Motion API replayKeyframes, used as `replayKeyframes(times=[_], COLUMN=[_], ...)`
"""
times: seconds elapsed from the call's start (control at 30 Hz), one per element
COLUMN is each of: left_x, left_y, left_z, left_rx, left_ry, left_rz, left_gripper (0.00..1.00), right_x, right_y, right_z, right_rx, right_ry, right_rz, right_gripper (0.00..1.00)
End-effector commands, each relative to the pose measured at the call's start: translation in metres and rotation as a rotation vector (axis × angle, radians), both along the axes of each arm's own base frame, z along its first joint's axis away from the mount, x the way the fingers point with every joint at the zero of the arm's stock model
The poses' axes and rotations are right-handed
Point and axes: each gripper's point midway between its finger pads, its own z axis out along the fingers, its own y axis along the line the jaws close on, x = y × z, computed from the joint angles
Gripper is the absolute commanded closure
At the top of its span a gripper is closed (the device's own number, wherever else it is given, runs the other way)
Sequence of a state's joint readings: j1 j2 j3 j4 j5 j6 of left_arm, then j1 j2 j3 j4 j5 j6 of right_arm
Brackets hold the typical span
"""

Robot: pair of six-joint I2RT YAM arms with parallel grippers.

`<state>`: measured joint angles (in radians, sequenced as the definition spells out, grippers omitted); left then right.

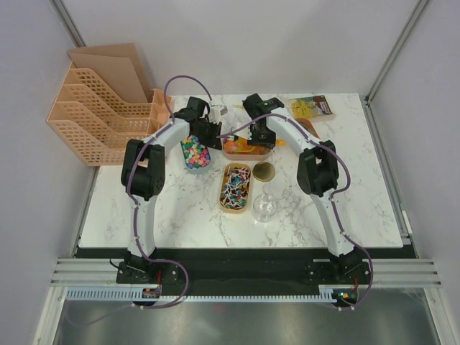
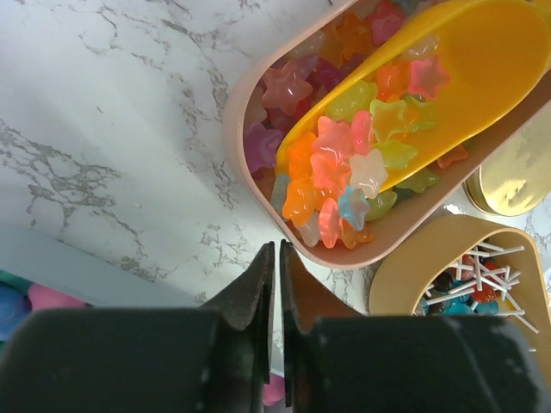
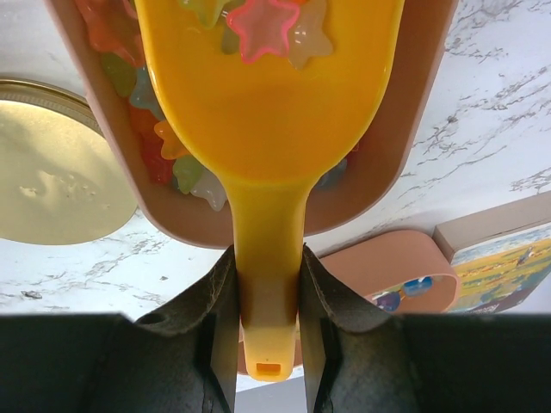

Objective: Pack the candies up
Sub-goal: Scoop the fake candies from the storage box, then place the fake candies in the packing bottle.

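Observation:
Star-shaped candies (image 2: 336, 163) in pink, orange, yellow and green fill a pink oval tray (image 2: 234, 129) at the table's middle (image 1: 231, 152). My right gripper (image 3: 269, 258) is shut on the handle of a yellow-orange scoop (image 3: 267, 129), whose bowl lies in the tray with several candies in it (image 2: 482, 60). My left gripper (image 2: 277, 249) is shut on nothing, just left of the tray. A light blue tray holds mixed bright candies.
A second oval tray (image 1: 236, 188) with lollipops sits in front of the candy tray. A gold lid (image 1: 264, 171) and a glass jar (image 1: 264, 208) are to its right. A book (image 1: 310, 108) lies at the back right. A pink file rack (image 1: 93, 115) stands at the back left.

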<state>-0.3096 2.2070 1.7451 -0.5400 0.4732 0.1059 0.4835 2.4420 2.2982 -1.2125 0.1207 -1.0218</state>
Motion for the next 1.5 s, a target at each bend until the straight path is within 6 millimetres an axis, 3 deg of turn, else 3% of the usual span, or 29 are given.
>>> replayKeyframes(times=[0.0, 0.1, 0.13, 0.27, 0.4, 0.63, 0.67, 0.73, 0.8, 0.87, 0.93, 0.97, 1.03, 1.07, 1.2, 1.3, 1.43, 1.47], left_x=[0.004, 0.007, 0.008, 0.017, 0.03, 0.043, 0.046, 0.05, 0.056, 0.06, 0.066, 0.068, 0.072, 0.074, 0.08, 0.082, 0.086, 0.087], left_y=[-0.01, -0.009, -0.009, -0.006, 0.008, 0.033, 0.037, 0.048, 0.056, 0.061, 0.066, 0.066, 0.067, 0.069, 0.069, 0.065, 0.067, 0.068], left_z=[0.053, 0.072, 0.08, 0.112, 0.131, 0.156, 0.157, 0.16, 0.163, 0.164, 0.165, 0.164, 0.162, 0.161, 0.155, 0.153, 0.149, 0.147], left_rx=[-0.042, -0.051, -0.053, -0.04, 0.025, 0.103, 0.11, 0.131, 0.144, 0.152, 0.174, 0.178, 0.191, 0.199, 0.202, 0.184, 0.189, 0.194], left_ry=[-0.12, -0.16, -0.179, -0.255, -0.321, -0.411, -0.421, -0.433, -0.446, -0.454, -0.476, -0.477, -0.484, -0.486, -0.479, -0.478, -0.484, -0.484], left_rz=[-0.054, -0.065, -0.071, -0.077, -0.023, 0.055, 0.069, 0.104, 0.131, 0.153, 0.173, 0.177, 0.185, 0.195, 0.211, 0.209, 0.222, 0.228], left_gripper=[0.87, 0.76, 0.65, 0.46, 0.42, 0.39, 0.37, 0.28, 0.26, 0.26, 0.26, 0.26, 0.25, 0.25, 0.21, 0.2, 0.17, 0.08], right_x=[-0.012, -0.014, -0.014, -0.01, -0.008, -0.009, -0.004, -0.007, -0.006, -0.014, -0.022, -0.027, -0.039, -0.045, -0.067, -0.095, -0.133, -0.145], right_y=[0.002, 0.006, 0.005, 0.007, 0.012, 0.016, 0.02, 0.015, 0.016, 0.008, -0.006, -0.009, -0.017, -0.02, -0.035, -0.053, -0.073, -0.077], right_z=[-0.032, -0.031, -0.029, -0.02, -0.005, 0.001, 0.013, 0.014, 0.038, 0.059, 0.067, 0.087, 0.089, 0.102, 0.113, 0.108, 0.117, 0.116], right_rx=[0.069, 0.127, 0.143, 0.237, 0.334, 0.418, 0.455, 0.466, 0.508, 0.541, 0.563, 0.588, 0.604, 0.614, 0.593, 0.514, 0.432, 0.419], right_ry=[0.105, 0.122, 0.122, 0.111, 0.079, 0.064, 0.024, 0.016, -0.036, -0.06, -0.061, -0.093, -0.077, -0.103, -0.123, -0.102, -0.07, -0.041], right_rz=[-0.003, -0.004, -0.009, -0.035, -0.03, -0.042, -0.037, -0.049, -0.033, -0.021, -0.014, 0.0, -0.009, 0.005, 0.03, 0.076, 0.124, 0.124], right_gripper=[1.0, 0.99, 1.0, 0.99, 1.0, 1.0, 1.0, 1.0, 1.0, 1.0, 1.0, 1.0, 1.0, 1.0, 0.99, 1.0, 1.0, 0.99])
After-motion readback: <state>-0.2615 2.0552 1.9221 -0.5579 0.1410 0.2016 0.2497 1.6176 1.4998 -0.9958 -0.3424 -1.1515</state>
